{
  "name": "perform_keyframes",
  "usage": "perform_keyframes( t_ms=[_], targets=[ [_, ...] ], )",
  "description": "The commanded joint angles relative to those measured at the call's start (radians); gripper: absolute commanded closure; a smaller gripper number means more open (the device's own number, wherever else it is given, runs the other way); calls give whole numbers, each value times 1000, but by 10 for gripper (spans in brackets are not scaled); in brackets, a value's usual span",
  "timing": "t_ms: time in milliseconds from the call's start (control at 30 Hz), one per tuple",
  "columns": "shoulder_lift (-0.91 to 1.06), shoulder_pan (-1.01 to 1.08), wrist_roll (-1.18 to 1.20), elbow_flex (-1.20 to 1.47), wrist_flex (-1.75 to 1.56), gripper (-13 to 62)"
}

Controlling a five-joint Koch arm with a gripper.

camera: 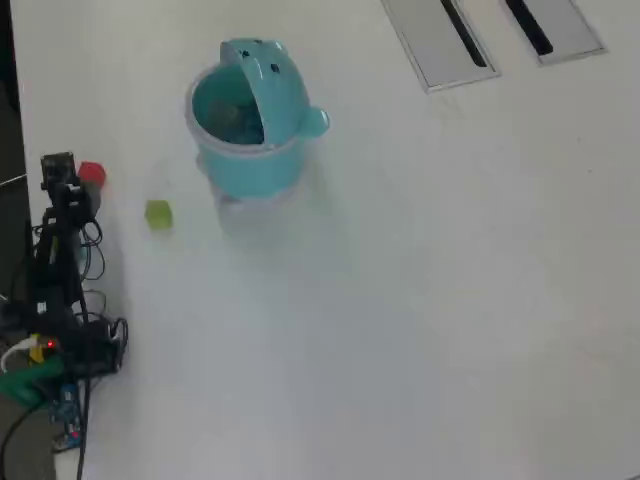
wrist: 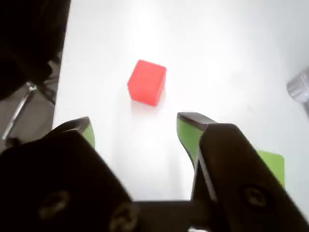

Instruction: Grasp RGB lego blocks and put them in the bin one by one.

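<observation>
In the wrist view a red block (wrist: 147,82) sits on the white table just ahead of my gripper (wrist: 137,123). The gripper is open, its green-padded jaws wide apart with only bare table between them. A lime green block (wrist: 273,164) shows partly behind the right jaw. Seen from overhead, the arm stands at the table's left edge with the gripper (camera: 65,180) beside the red block (camera: 92,173). The green block (camera: 158,213) lies a little to the right of it. Further right is the turquoise bin (camera: 250,170), its eared lid tipped open.
The table's left edge (wrist: 60,72) runs close beside the left jaw, with dark floor and metal legs beyond it. Two grey slotted plates (camera: 440,40) lie at the far top right of the overhead view. A grey object (wrist: 300,87) shows at the wrist view's right edge.
</observation>
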Motion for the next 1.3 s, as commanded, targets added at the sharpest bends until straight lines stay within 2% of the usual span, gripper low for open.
perform_keyframes(
  t_ms=[0, 533, 933, 1267],
  targets=[
    [-35, -9, -15, -124, -83, 190],
    [-408, -35, -8, -344, -173, 190],
    [-549, -29, -6, -457, -181, 191],
    [-594, -6, -8, -483, -202, 191]
  ],
)
